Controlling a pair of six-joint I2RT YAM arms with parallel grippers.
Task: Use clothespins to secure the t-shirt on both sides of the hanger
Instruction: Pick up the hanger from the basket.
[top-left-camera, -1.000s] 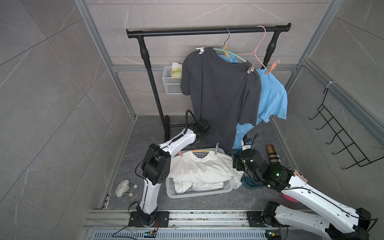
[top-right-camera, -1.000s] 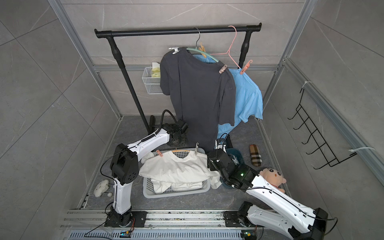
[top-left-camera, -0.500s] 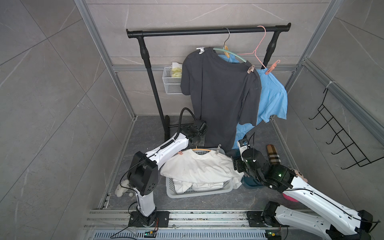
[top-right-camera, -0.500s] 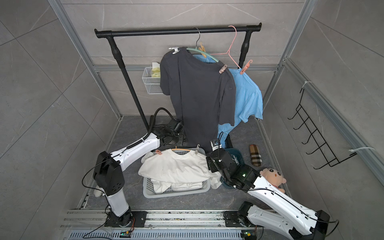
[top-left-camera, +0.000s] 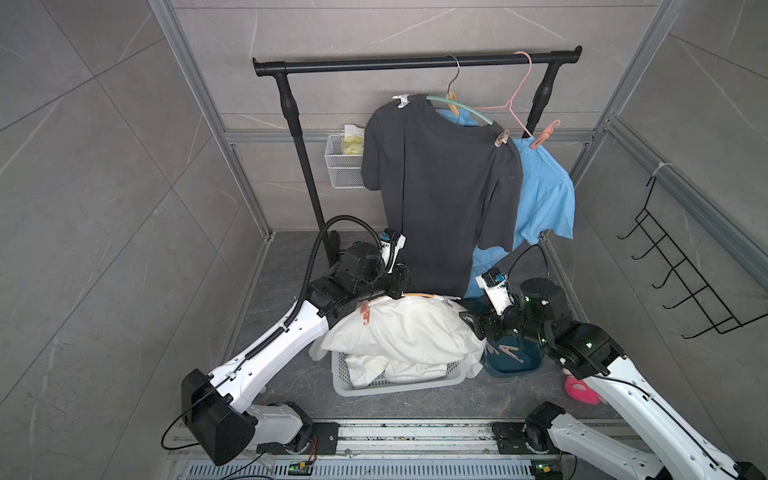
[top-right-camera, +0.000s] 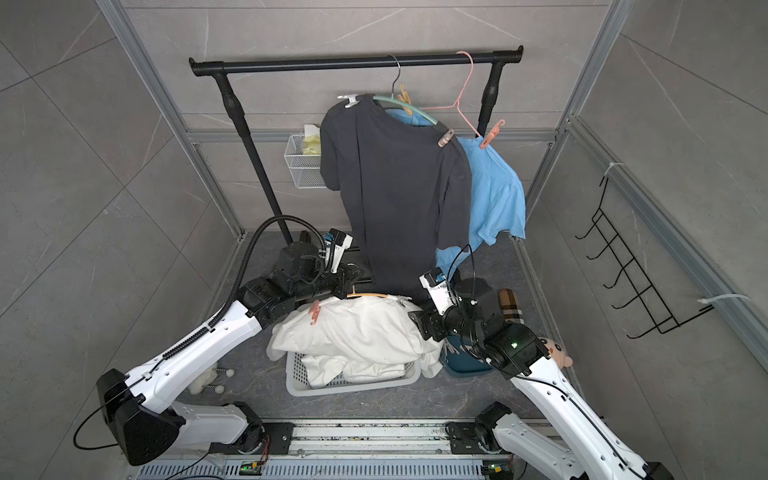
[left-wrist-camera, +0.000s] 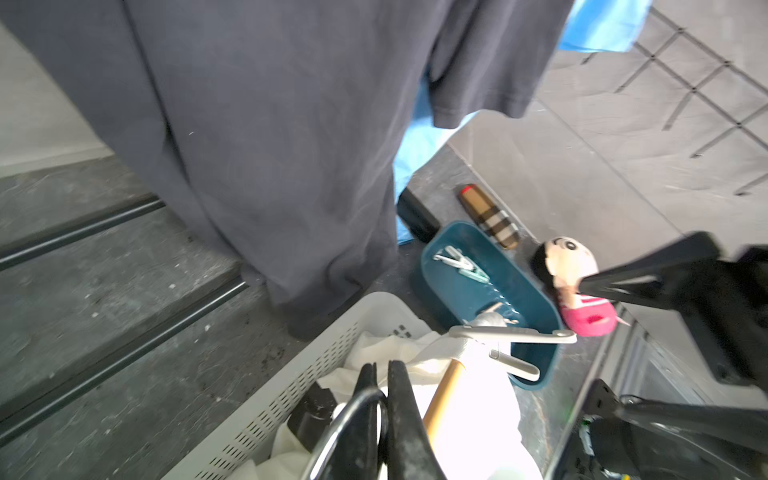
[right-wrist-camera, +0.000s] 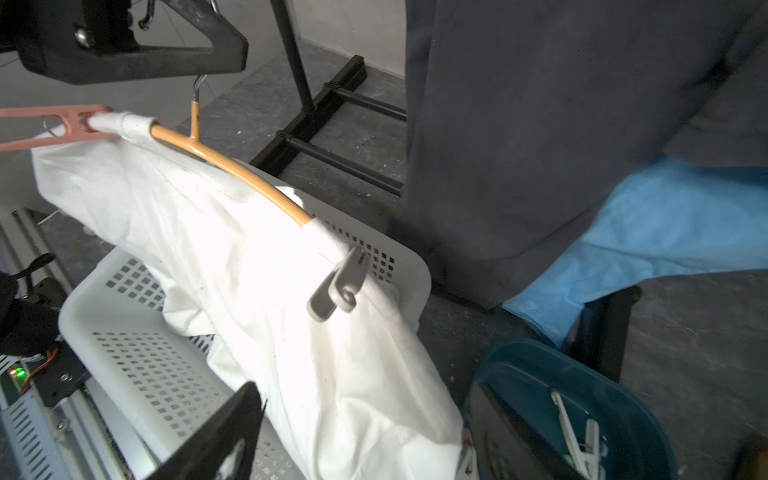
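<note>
Big picture first: the black clothes rack stands at the back with a dark t-shirt hanging off it. Down on the floor in front sits the white basket, and the white t-shirt is draped right across its top. That's our shirt, threaded on the tan hanger, whose long axis runs side to side, from the left arm's side to the right arm's, roughly in line with the rail above. Up at the middle of that hanger is the left hand, pinched narrow, and judging by the wire loop at its fingers it's clamped on the hook. Over here the right hand is spread wide, holding nothing, at the shirt's shoulder on its own side. It's beside the teal bin, where spare clothespins lie. Now the small stuff, and this is what counts: a pink clothespin bites the shoulder on the left arm's side. A grey-white clothespin sits on the opposite shoulder, just ahead of the open right hand, sticking out across the hanger's line. The right arm is clearly the nearer one to it. Both ends look pinned, so I'd call the clipping all but done; any re-seat of that grey pin is a straight-ahead reach for the right hand.
</note>
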